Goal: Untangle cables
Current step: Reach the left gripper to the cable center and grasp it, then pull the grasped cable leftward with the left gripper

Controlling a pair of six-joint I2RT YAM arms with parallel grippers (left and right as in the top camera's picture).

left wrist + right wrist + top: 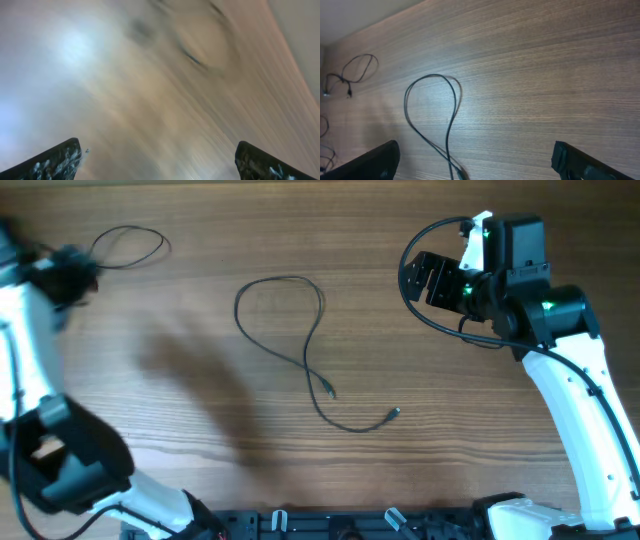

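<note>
Wooden desk (430, 480) fills the overhead view: warm brown, grain running side to side. A broad soft shadow (190, 375) lies across its left half, with diffuse edges. In the right wrist view the grain is fine and even, and past the desk's edge in the top left corner there's a pale plain surface (355, 17). The left wrist view is heavily blurred, with a bright glare patch (75, 45) on the wood at upper left and a pale strip (305, 35) beyond the desk's edge at upper right.

Overhead looks straight down on the table (400, 300). Right wrist, at 2 o'clock, faces 9 o'clock, high, sharing the looped cable (280, 278) with overhead. Left wrist: blurred, heading indeterminate.
</note>
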